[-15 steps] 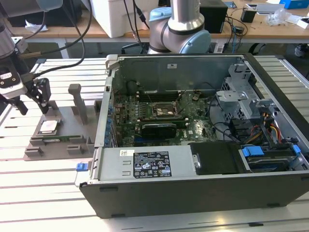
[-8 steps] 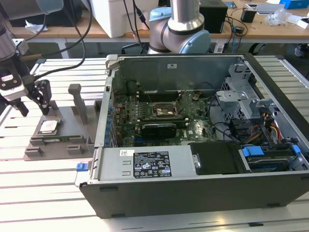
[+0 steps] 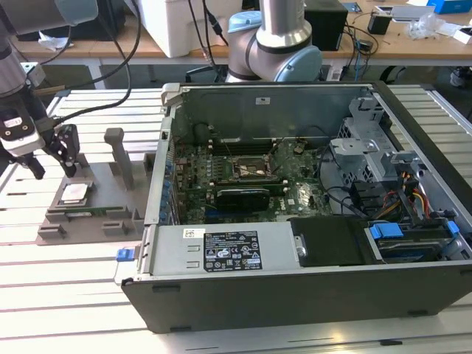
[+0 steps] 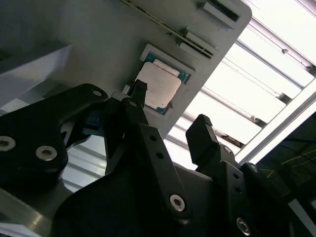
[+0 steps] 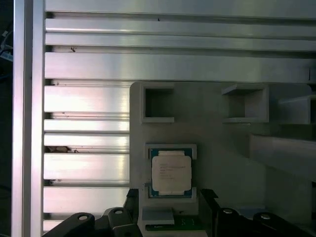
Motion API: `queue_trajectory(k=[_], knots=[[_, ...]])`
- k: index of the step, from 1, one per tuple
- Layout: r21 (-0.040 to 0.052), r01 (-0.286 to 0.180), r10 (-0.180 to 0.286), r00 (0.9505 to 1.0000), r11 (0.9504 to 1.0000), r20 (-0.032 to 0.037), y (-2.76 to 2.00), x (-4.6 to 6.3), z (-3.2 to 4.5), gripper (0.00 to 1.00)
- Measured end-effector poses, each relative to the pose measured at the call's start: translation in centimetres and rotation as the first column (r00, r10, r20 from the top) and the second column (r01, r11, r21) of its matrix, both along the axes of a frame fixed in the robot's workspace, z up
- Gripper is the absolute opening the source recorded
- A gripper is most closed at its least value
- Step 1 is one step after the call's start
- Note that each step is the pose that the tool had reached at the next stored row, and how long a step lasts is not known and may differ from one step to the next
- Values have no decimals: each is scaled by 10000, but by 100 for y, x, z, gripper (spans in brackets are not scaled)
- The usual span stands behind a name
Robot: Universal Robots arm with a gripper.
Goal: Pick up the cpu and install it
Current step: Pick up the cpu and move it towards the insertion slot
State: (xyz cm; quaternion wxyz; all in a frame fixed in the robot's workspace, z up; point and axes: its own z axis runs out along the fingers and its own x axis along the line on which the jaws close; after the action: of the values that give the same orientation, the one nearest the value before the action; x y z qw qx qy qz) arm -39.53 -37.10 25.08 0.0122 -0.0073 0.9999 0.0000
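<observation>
The cpu (image 3: 75,193), a small square chip with a silvery-white top, lies flat in a recess of the grey holder plate (image 3: 44,217) at the exterior view's left. It also appears in both wrist views as the cpu (image 4: 158,86) (image 5: 171,171). My gripper (image 3: 51,162) hangs just above and beside it, open, with nothing between its black fingers (image 4: 203,129). In the first wrist view the gripper (image 5: 169,198) sits at one edge of the chip, a finger on either side. The motherboard socket (image 3: 251,169) lies inside the open computer case (image 3: 310,287).
A thin green memory stick (image 3: 92,214) lies on the holder plate close to the chip. Grey upright posts (image 3: 118,151) stand on the plate between gripper and case. The case's side wall (image 3: 158,184) rises next to the holder. Slatted aluminium table (image 3: 66,295) surrounds everything.
</observation>
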Motion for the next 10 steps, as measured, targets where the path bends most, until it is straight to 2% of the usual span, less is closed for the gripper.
queue_trajectory(k=[7,8,9,10], knots=[[0,0,0,10000,10000,1,0,0,-64,60],[-5,-4,4,10000,10000,1,4,1,-98,60],[-61,-157,157,9999,9999,1,22,45,-160,60],[-78,-221,221,9998,9997,1,27,59,-179,60]])
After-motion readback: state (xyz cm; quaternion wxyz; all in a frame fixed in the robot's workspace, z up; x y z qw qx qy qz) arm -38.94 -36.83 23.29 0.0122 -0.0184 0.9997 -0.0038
